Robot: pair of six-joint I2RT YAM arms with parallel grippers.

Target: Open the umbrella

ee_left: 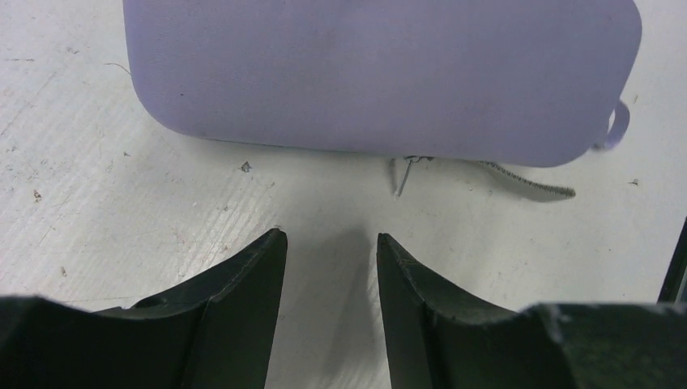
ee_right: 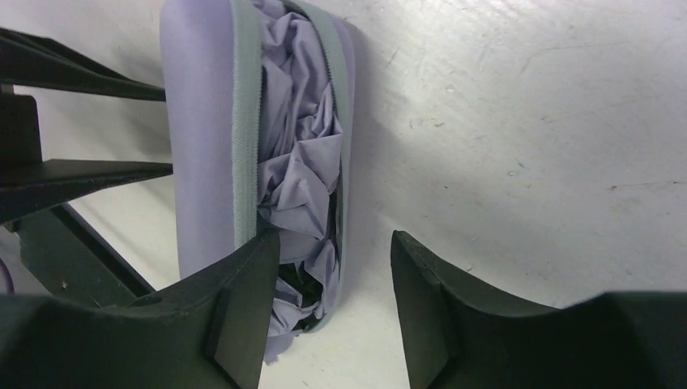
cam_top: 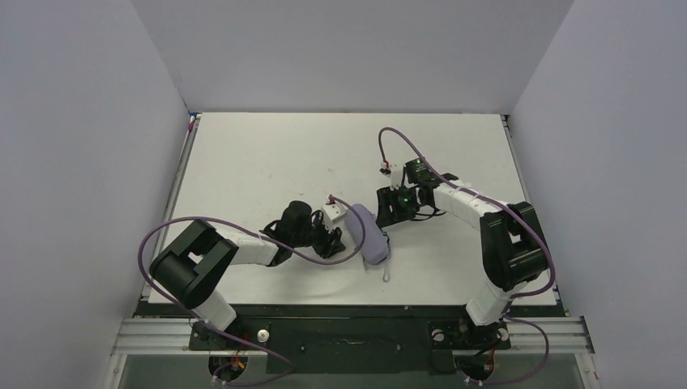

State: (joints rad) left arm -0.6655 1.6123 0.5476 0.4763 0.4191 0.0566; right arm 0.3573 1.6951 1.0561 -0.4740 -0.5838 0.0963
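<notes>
Top external view, one lavender case (cam_top: pixel 366 233) part-unzipped on white table (cam_top: pixel 267 154), one folded umbrella (ee_right: pixel 300 162) inside, two grippers, left gripper (ee_left: pixel 330 239) and right gripper (ee_right: pixel 334 237), both spread, empty

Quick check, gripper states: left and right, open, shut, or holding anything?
Left gripper: open, empty, facing the lavender case.
Right gripper: open, gripping nothing, one fingertip at the case's unzipped gap.

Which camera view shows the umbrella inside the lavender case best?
The right wrist view: the umbrella shows as crumpled lavender fabric through the open gap of the case. The left wrist view shows only the case's smooth outer shell and a zipper pull. The top external view shows the case small, with no fabric to tell.
</notes>
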